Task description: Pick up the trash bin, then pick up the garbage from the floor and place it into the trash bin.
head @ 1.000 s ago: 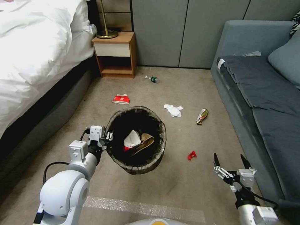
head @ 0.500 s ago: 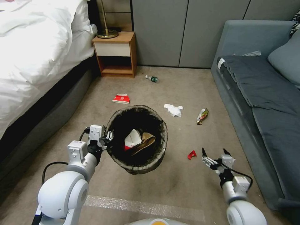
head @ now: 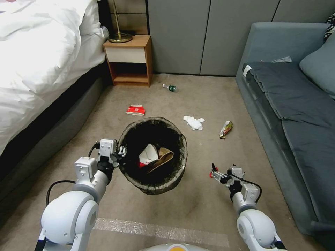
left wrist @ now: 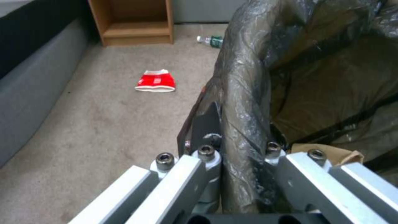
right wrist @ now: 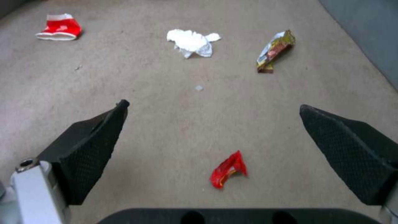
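Left claw [left wrist: 242, 155] clamps the trash bin [head: 176, 170] rim; right claw [right wrist: 213, 124], fingers wide apart, hovers over the red packet [right wrist: 228, 169].

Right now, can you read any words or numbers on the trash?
None can be read.
Red carton: white marks, too blurred.
Bottle: green label, too small.
Snack wrapper: print blurred.
Red packet: yellow marks, unreadable.
Carton in the bin: no legible print.
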Motion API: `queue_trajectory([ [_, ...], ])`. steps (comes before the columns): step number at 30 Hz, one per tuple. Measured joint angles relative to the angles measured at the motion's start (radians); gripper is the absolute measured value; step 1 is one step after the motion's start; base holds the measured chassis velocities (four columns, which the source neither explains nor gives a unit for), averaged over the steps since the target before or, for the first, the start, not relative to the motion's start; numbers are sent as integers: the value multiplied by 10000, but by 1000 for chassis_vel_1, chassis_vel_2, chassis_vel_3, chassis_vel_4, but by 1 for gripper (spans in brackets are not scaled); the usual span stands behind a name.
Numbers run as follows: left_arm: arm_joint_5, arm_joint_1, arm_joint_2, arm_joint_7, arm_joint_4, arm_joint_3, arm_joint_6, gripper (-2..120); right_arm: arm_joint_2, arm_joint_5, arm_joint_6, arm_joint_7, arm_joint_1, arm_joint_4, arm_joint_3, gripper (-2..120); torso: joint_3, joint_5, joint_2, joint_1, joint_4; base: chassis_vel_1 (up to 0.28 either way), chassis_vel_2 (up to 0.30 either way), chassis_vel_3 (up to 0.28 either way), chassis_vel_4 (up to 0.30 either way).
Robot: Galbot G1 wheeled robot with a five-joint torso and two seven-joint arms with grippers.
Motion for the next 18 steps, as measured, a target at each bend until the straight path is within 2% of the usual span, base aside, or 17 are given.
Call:
queue_trajectory([
  [18, -14, 20, -17, 8, 2, 11, 9, 3, 152, 421, -669, 639, 510, -541, -555, 100, 0, 1, 0, 0, 0, 0, 0, 0, 0],
])
